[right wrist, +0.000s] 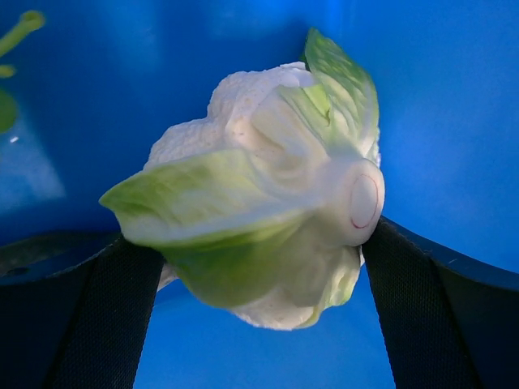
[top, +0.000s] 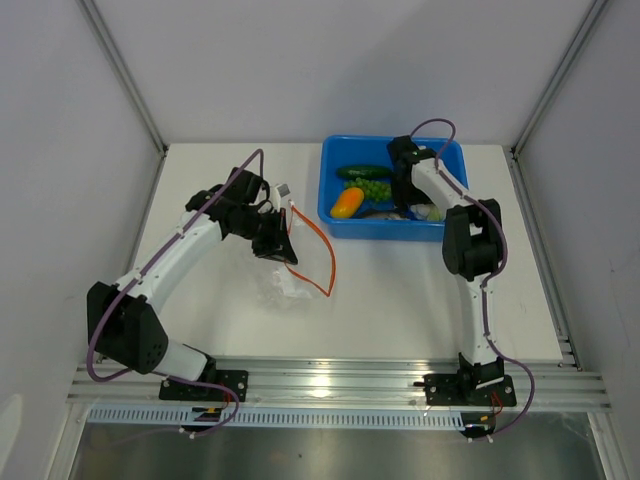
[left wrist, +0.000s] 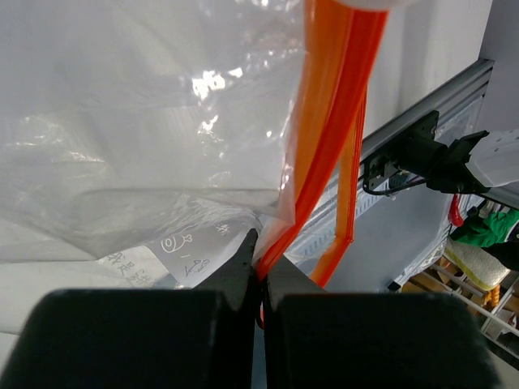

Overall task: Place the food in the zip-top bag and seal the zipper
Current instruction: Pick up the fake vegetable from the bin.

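Note:
The clear zip-top bag [top: 284, 284] is held up by its mouth over the white table, and its orange-red zipper [top: 322, 250] loops open to the right. My left gripper [top: 276, 243] is shut on the zipper [left wrist: 324, 138] at the mouth edge [left wrist: 261, 271], with the bag film [left wrist: 122, 121] hanging in front. My right gripper [top: 408, 205] is down inside the blue bin [top: 333, 160]. Its fingers [right wrist: 105, 308] are open on both sides of the white cauliflower with green leaves [right wrist: 268, 203]. The cauliflower [top: 428, 212] is partly hidden by the arm. The cucumber [top: 362, 172], green grapes [top: 376, 188] and mango [top: 346, 203] lie in the bin.
The blue bin sits at the back right of the table, close to the rear wall. An aluminium rail [top: 340, 378] runs along the near edge with both arm bases on it. Frame posts stand at the back corners.

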You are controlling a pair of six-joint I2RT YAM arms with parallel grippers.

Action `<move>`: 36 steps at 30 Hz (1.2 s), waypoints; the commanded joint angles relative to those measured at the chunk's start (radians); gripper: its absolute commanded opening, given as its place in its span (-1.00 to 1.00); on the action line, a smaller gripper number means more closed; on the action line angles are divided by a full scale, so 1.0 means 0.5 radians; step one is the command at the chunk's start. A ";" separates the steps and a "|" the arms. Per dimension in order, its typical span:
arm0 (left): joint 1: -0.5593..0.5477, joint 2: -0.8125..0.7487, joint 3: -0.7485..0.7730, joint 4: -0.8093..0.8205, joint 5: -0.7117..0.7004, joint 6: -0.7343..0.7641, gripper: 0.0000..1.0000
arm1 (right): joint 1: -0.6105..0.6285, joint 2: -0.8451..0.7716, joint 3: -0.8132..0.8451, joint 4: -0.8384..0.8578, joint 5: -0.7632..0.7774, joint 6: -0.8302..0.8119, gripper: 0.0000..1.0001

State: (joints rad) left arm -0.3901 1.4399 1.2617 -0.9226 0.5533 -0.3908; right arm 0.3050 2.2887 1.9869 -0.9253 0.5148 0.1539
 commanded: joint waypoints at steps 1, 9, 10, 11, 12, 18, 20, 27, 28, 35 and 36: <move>0.016 0.013 0.035 0.011 0.032 0.042 -0.99 | -0.048 0.043 0.048 0.016 -0.084 -0.004 0.99; 0.016 0.010 0.035 0.020 0.029 0.021 -0.99 | -0.052 0.086 0.064 0.028 -0.177 0.026 0.65; 0.016 0.010 0.035 0.020 0.028 0.018 -0.99 | -0.052 0.086 0.067 0.028 -0.180 0.033 0.60; 0.019 0.007 0.029 0.029 0.028 0.015 -0.99 | -0.049 0.083 0.067 0.028 -0.183 0.036 0.42; 0.016 0.004 0.020 0.029 0.028 0.015 -0.99 | -0.046 0.083 0.070 0.025 -0.195 0.048 0.34; 0.016 -0.011 -0.008 0.057 0.041 -0.016 -0.99 | -0.030 0.019 0.067 0.016 -0.177 0.073 -0.17; 0.016 -0.014 -0.011 0.066 0.047 -0.028 -0.99 | -0.024 -0.012 0.070 0.013 -0.171 0.079 -0.29; 0.016 -0.017 -0.045 0.099 0.056 -0.050 -0.99 | -0.024 -0.218 0.162 -0.045 -0.250 0.100 -0.62; 0.016 -0.017 -0.045 0.103 0.059 -0.053 -0.99 | -0.021 -0.248 0.171 -0.055 -0.272 0.106 -0.65; 0.016 -0.014 -0.038 0.112 0.087 -0.068 -0.99 | 0.010 -0.588 0.113 -0.018 -0.664 0.137 -0.90; 0.019 -0.014 -0.041 0.112 0.093 -0.071 -0.99 | 0.019 -0.625 0.082 -0.003 -0.692 0.149 -0.90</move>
State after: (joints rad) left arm -0.3897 1.4445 1.2434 -0.8936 0.5640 -0.4175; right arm 0.2981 2.1132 2.0125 -0.9512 0.2699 0.2070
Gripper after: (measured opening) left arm 0.004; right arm 0.610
